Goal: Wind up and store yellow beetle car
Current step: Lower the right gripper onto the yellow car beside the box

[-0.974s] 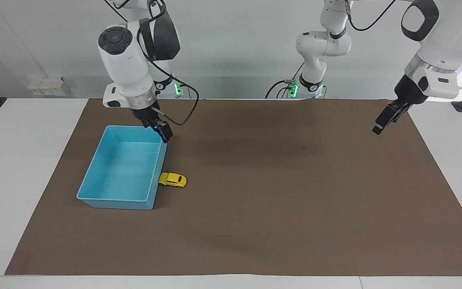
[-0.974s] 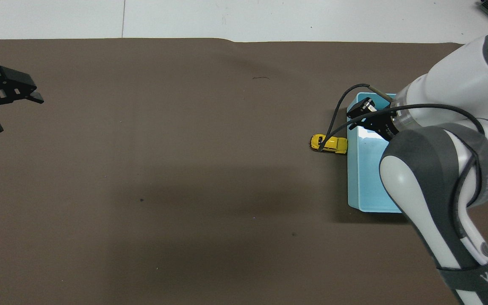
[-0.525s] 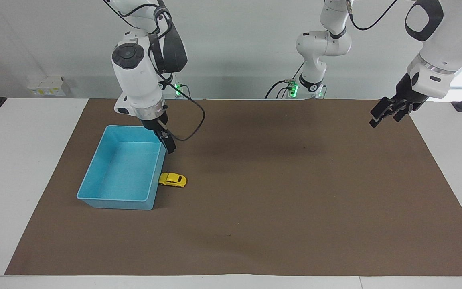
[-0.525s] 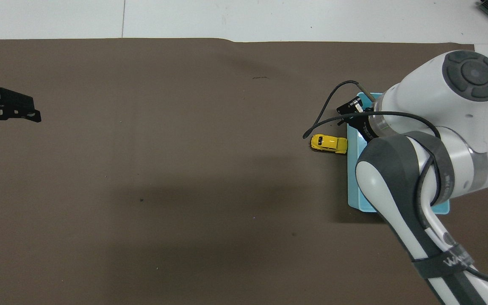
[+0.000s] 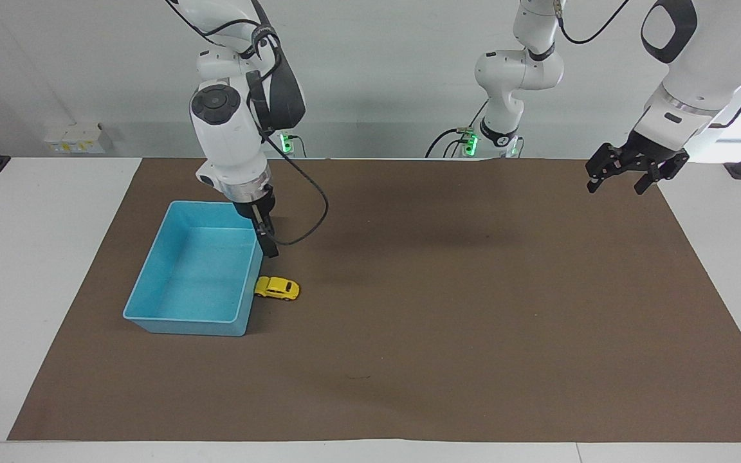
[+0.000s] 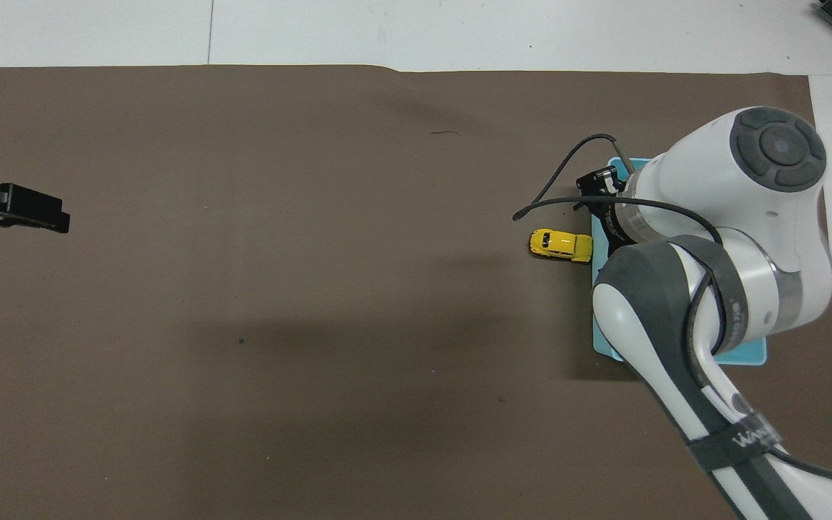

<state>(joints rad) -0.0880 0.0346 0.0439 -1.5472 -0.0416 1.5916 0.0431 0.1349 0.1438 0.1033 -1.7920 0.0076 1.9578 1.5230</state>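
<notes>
Since the earlier frames the right arm has swung its wrist in over the bin's long wall & brought its gripper lower; left arm has turned its wrist so its fingers now point down. Car & bin haven't shifted.

Right gripper (image 5: 269, 244) hangs off a near-vertical wrist, above the blue bin's (image 5: 152, 260) long wall near the car, on the side toward the table's middle. It's seen edge-on in the facing view & mostly hidden under the arm's own body in the overhead view (image 6: 599, 191), so the fingertips can't be read directly; it's at its widest, w/ nothing held. A black cable loops from the wrist out over the mat.

Yellow beetle car (image 5: 277, 288) sits on its wheels on the brown mat (image 5: 448, 308), just beside the bin's long wall on the side toward the table's middle, one end about touching the wall; whether there's real contact can't be told. Overhead view shows it (image 6: 561, 245) clear of the gripper, about as far from the robots as the gripper's shadowed spot. Car is outside the bin.

Left gripper (image 5: 621, 180) is up in the air over the mat's edge at the left arm's end of the table, fingers spread apart, empty; that arm is moving. Overhead view shows only its dark tips (image 6: 22, 213)
</notes>
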